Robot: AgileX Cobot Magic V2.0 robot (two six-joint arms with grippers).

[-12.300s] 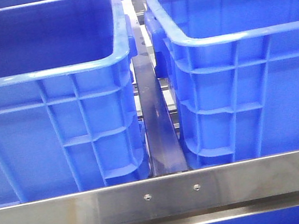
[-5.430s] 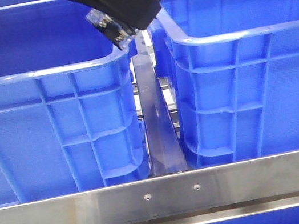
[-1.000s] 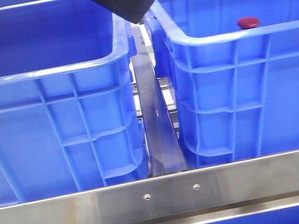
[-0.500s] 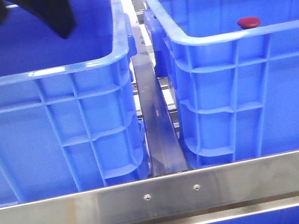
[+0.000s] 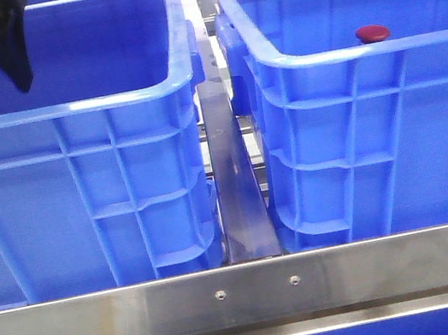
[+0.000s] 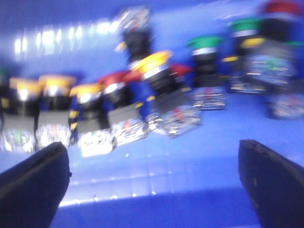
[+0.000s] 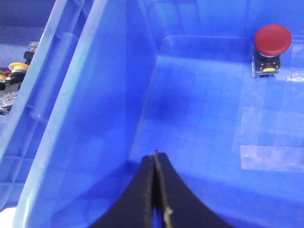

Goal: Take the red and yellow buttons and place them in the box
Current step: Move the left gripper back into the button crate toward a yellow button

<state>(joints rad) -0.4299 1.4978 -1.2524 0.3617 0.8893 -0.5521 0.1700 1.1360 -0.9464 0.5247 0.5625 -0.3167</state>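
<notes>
A red button (image 5: 372, 34) rests on the floor of the right box (image 5: 343, 55), near its far wall; the right wrist view shows its red cap (image 7: 271, 40) on a small switch body. My right gripper (image 7: 156, 154) is shut and empty, hanging above that box's floor well short of the button. My left gripper (image 6: 152, 156) is open over the left crate (image 5: 66, 108), with nothing between its fingers (image 5: 11, 57). Ahead of it, blurred, stands a row of buttons, among them a yellow cap (image 6: 152, 61) and a red cap (image 6: 114, 78).
Green-capped buttons (image 6: 205, 42) stand in the same row in the left crate. A narrow gap with a dark metal bar (image 5: 235, 191) separates the two crates. A steel rail (image 5: 246, 289) runs across in front of them.
My left gripper has swung from above the gap between the crates to the far left over the left crate. The red button has stayed put, and the right arm still shows at the front view's top right.
</notes>
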